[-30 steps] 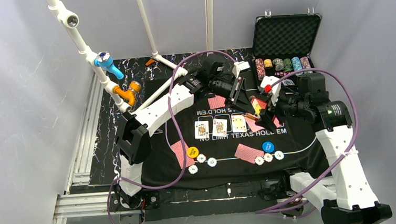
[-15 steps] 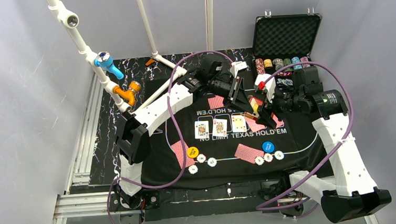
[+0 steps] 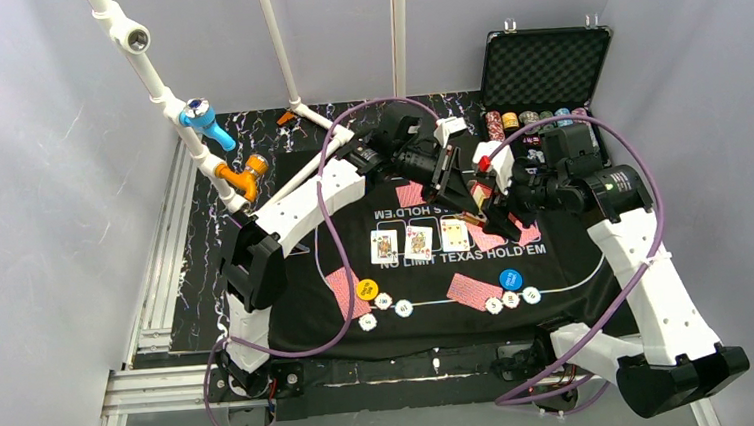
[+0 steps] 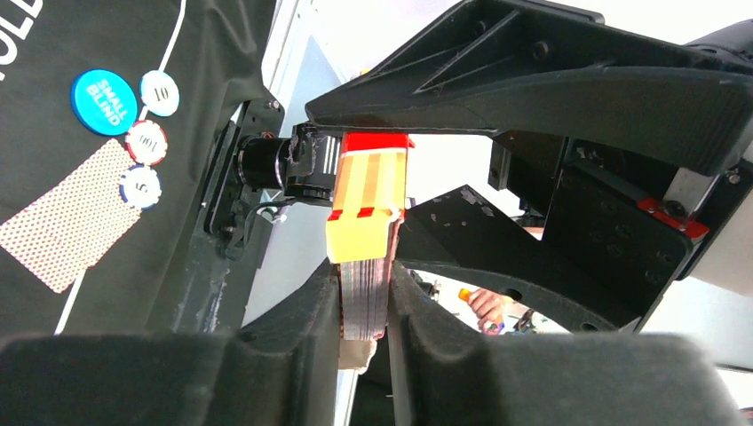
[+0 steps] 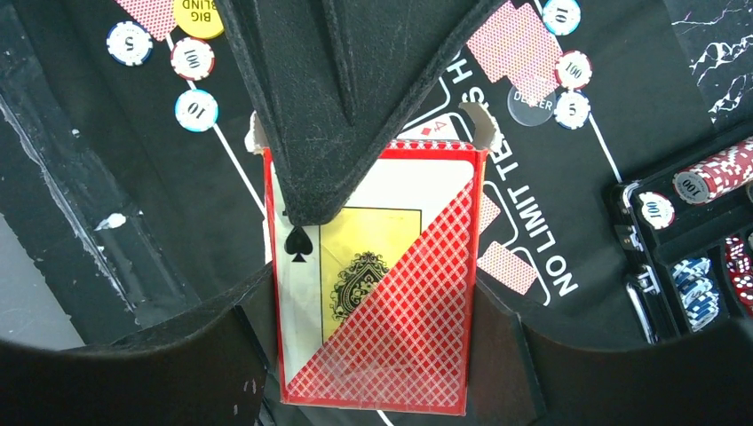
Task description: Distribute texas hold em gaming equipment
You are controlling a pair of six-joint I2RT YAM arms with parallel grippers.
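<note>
card deck | hanging over mat's far right | my left gripper, nearly closed, is pinching it | my right gripper is flanking its box, grip unclear | light, slick: squeezing flat faces

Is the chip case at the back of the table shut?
No, the case stands with its lid up, and stacks of chips show inside.
</note>
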